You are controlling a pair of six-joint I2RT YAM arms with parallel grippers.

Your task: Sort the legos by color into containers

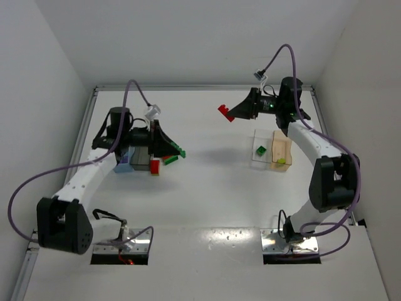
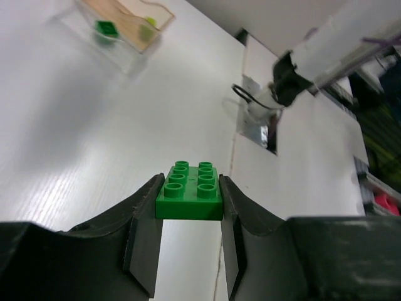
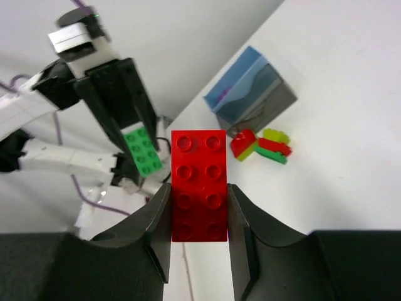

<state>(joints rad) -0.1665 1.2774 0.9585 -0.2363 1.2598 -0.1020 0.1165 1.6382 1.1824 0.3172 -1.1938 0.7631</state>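
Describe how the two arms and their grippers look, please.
Both the left arm and the right arm have white links and black joints. The left gripper and right gripper have dark curved fingers. A purple cable loops along each arm.

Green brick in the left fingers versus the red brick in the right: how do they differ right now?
Seating: the green brick sits at the tips of the left fingers; the red brick runs deeper between the right fingers and juts past them. Place: the green brick hangs near the light blue bin, the red brick beyond the clear bin. Shared: both pinched across their width, studs toward the wrist camera.
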